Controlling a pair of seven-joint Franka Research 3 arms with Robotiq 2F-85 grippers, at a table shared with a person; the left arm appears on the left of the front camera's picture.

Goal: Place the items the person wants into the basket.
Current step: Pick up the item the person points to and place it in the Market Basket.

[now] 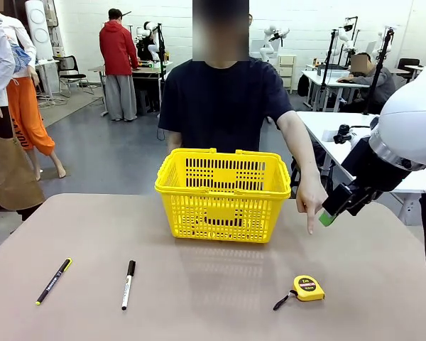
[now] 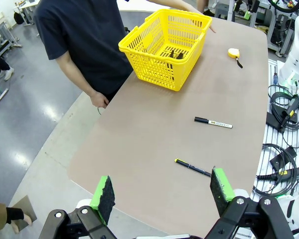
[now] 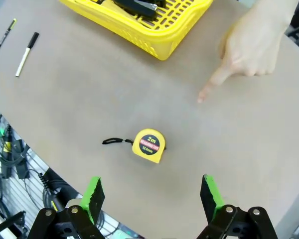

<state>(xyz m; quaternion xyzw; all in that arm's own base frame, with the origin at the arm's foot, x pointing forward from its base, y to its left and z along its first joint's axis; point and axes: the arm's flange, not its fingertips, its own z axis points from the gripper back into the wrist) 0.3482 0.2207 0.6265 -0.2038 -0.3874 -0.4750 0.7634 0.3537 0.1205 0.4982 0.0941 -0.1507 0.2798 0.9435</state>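
One tape measure (image 1: 309,288) lies near right on the tabletop (image 1: 213,312), with one hand (image 1: 311,199) pointing down beyond it. One basket (image 1: 224,195) stands far centre, two pens (image 1: 128,284) near left. Left claw (image 2: 163,191) and right claw (image 3: 151,195): spread, empty.

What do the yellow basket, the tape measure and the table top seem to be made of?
Basket: probably moulded plastic, slightly glossy; thin slotted walls, uniform yellow.
Tape measure: likely hard plastic case, smooth, with printed round label.
Table top: matte grey-brown, perhaps laminate; no grain shows.
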